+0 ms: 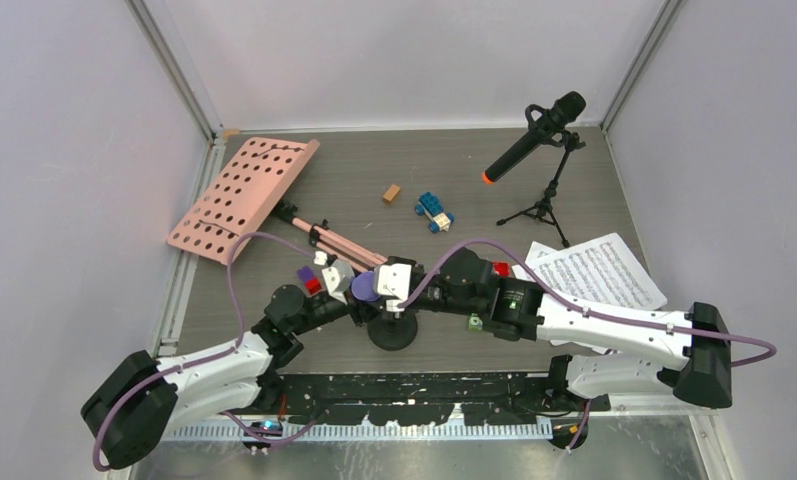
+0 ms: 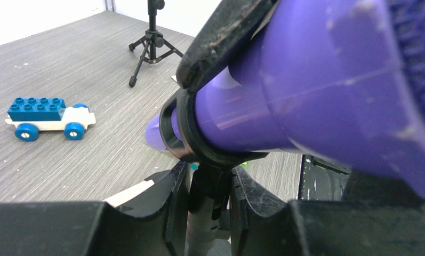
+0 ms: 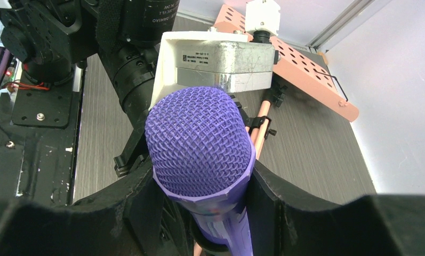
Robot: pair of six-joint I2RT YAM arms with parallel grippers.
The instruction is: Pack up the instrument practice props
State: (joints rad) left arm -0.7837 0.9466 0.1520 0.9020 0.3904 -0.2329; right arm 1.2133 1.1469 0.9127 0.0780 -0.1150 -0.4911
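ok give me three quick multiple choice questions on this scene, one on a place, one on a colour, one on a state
1. Where do the note sheets lie in the top view?
A) on the right side
B) in the far left corner
C) between the arm bases

2. What colour is the tip of the black microphone?
A) green
B) orange
C) white

3. What is the right gripper doing?
A) hanging open, clear of everything
B) closed on the purple microphone
C) closed on the note sheets

Answers:
1 A, they lie right of centre in the top view.
2 B, its lower end shows orange.
3 B, the right wrist view shows its fingers against both sides of the purple body.
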